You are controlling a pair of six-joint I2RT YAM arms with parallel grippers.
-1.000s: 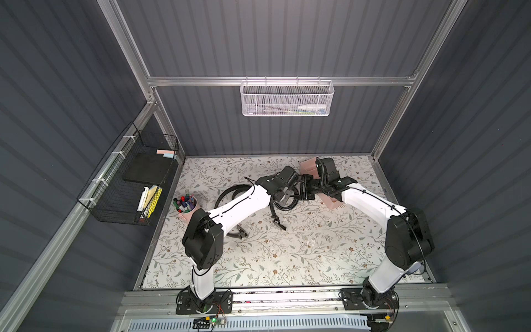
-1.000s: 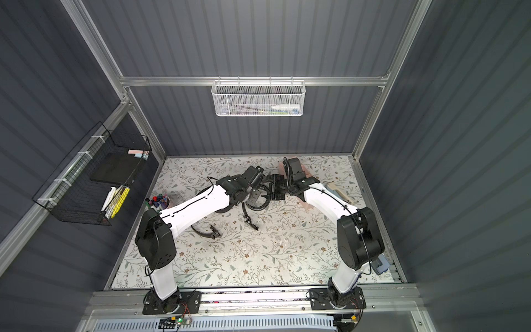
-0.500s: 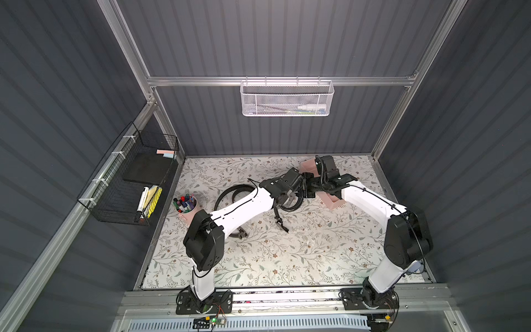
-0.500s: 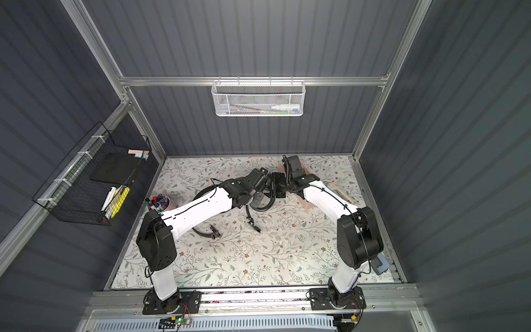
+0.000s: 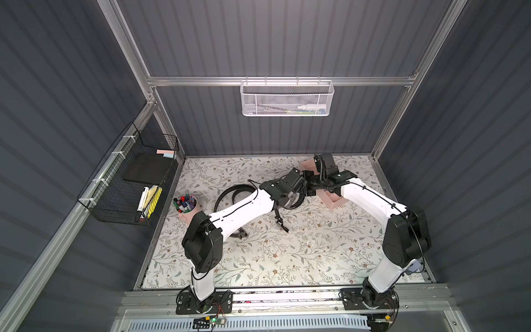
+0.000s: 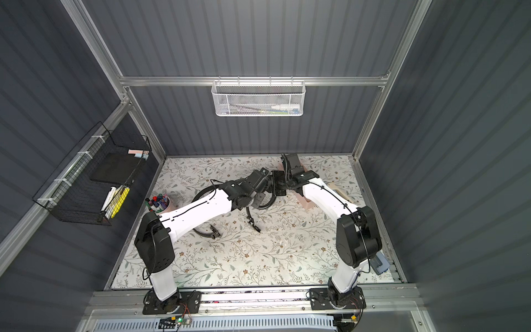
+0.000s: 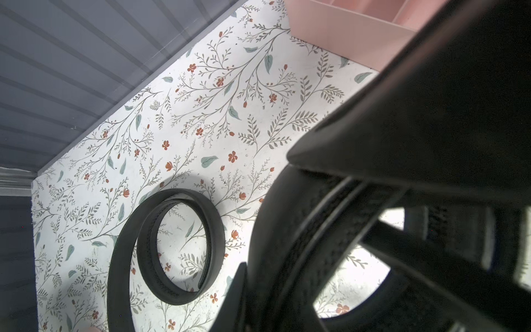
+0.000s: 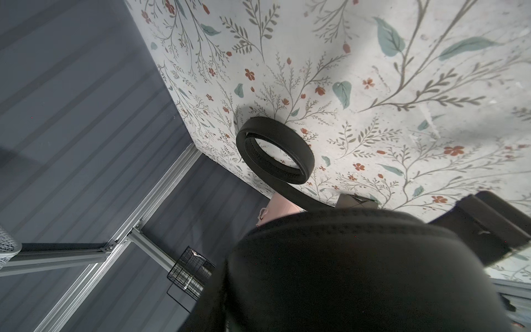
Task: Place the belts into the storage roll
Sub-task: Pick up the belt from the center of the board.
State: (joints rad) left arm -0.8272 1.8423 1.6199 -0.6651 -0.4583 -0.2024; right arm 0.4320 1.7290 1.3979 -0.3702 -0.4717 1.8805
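Left jaws gripping coiled belt (image 7: pixel 275 244) beside storage roll (image 7: pixel 344 34), right jaws unclear, marker cup (image 5: pixel 186 214)

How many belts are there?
2. A loose belt lies curled on the table near the marker cup. A coiled belt is held beside the pink tray. None looks hidden.

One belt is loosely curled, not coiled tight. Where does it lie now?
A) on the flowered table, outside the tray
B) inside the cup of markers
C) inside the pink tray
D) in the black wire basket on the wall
A: the loose belt rests on the flowered table, apart from the pink tray. The coiled belt is the one raised between the two arms.
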